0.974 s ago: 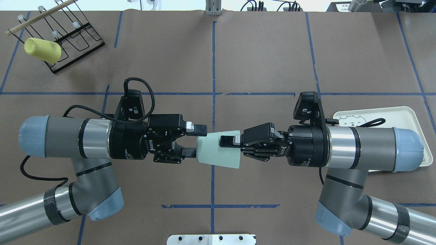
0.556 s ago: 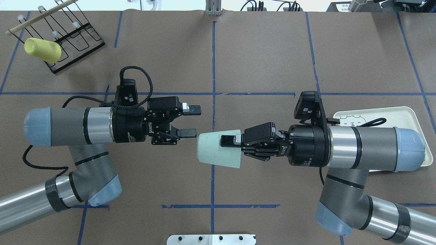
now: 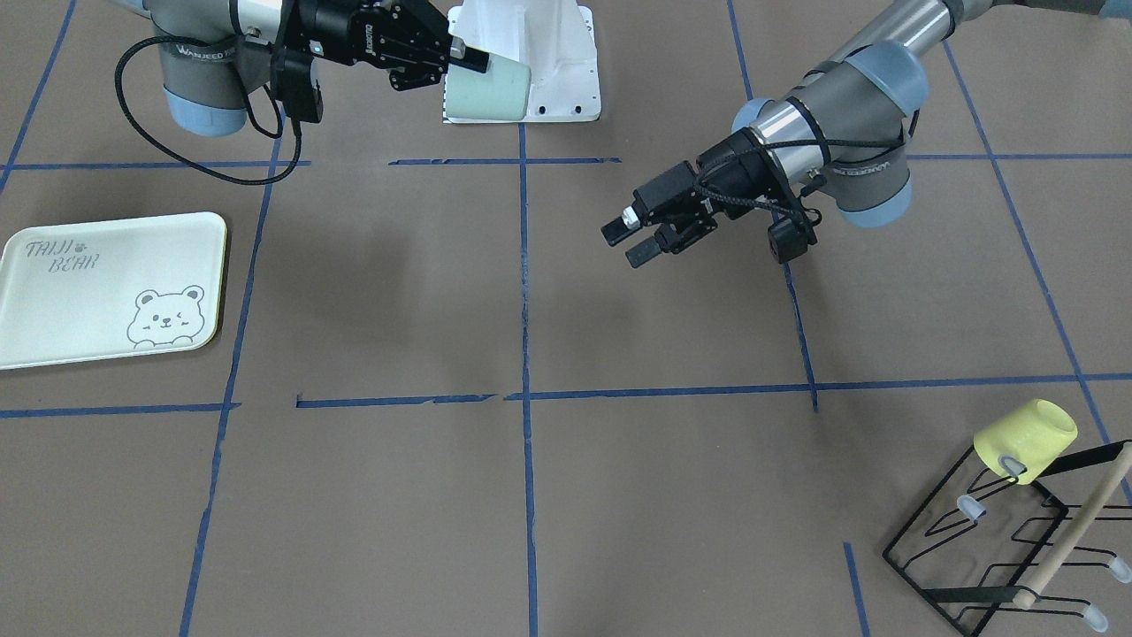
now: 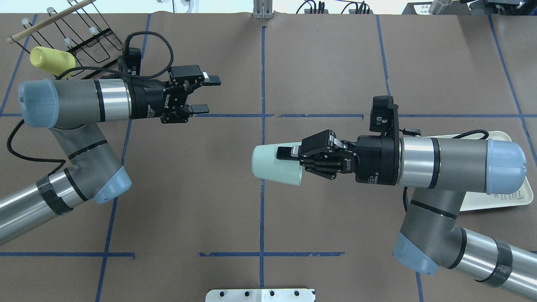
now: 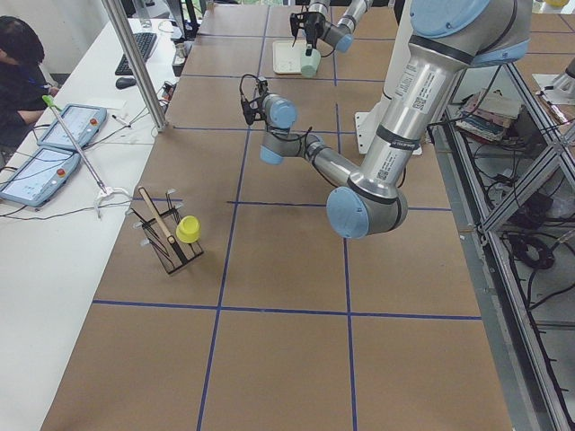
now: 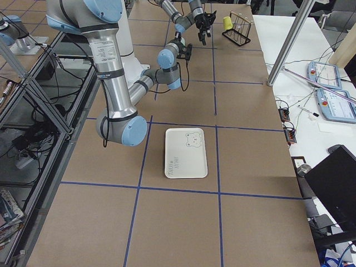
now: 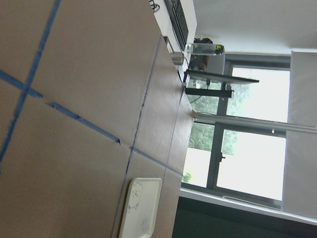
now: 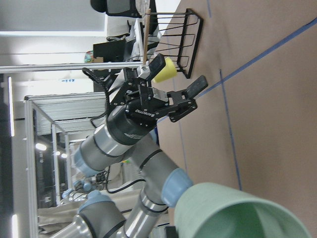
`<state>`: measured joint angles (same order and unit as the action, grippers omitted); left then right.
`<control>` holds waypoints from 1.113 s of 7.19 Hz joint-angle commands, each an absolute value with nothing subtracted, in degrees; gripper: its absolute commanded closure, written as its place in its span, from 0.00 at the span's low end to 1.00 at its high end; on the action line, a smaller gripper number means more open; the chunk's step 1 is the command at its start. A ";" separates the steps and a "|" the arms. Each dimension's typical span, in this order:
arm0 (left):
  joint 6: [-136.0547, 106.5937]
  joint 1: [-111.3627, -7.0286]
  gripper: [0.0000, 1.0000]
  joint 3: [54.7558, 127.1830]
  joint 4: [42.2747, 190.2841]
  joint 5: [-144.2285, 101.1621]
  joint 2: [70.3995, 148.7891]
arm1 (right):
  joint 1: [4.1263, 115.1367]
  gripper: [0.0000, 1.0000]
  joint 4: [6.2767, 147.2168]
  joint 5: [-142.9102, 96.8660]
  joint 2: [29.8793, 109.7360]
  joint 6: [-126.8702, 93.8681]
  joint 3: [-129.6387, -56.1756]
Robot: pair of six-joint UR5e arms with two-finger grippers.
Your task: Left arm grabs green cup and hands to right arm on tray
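The pale green cup (image 4: 272, 165) lies level in the air over the table's middle, its base pointing at the left arm. My right gripper (image 4: 288, 157) is shut on the cup's rim, one finger (image 4: 286, 152) outside the wall and the other hidden inside. The cup (image 3: 492, 90) and right gripper (image 3: 466, 65) also show in the front-facing view, and the cup's mouth (image 8: 237, 213) fills the bottom of the right wrist view. My left gripper (image 4: 208, 95) is open and empty, well apart from the cup at the far left. The cream tray (image 4: 501, 138) lies under my right arm.
A black wire rack (image 4: 90, 37) holds a yellow cup (image 4: 52, 60) at the far left corner. The white base plate (image 4: 260, 295) sits at the near edge. Blue tape lines cross the brown table. The tray with its bear drawing (image 3: 106, 283) shows whole in the front-facing view.
My left gripper has drawn away from the cup's base, back and toward the far left, open. My right gripper still holds the cup and has shifted it slightly right.
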<state>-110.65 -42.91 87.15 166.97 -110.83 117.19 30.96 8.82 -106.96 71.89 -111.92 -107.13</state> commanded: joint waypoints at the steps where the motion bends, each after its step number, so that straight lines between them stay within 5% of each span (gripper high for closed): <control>1: -96.65 -50.15 0.00 87.54 146.60 -121.75 118.21 | 36.62 1.00 26.97 -114.48 71.63 -108.14 -110.19; 4: -76.11 -61.76 0.00 89.11 128.57 -134.53 116.90 | 43.67 1.00 61.67 -122.07 68.56 -92.44 -113.89; 8: -26.95 -70.28 0.00 101.58 90.09 -134.47 109.98 | 50.86 1.00 104.09 -121.73 70.03 -53.36 -123.12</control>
<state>-43.59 -67.02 98.06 102.11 -134.53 112.51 47.99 94.59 -121.84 69.00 -65.65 -121.04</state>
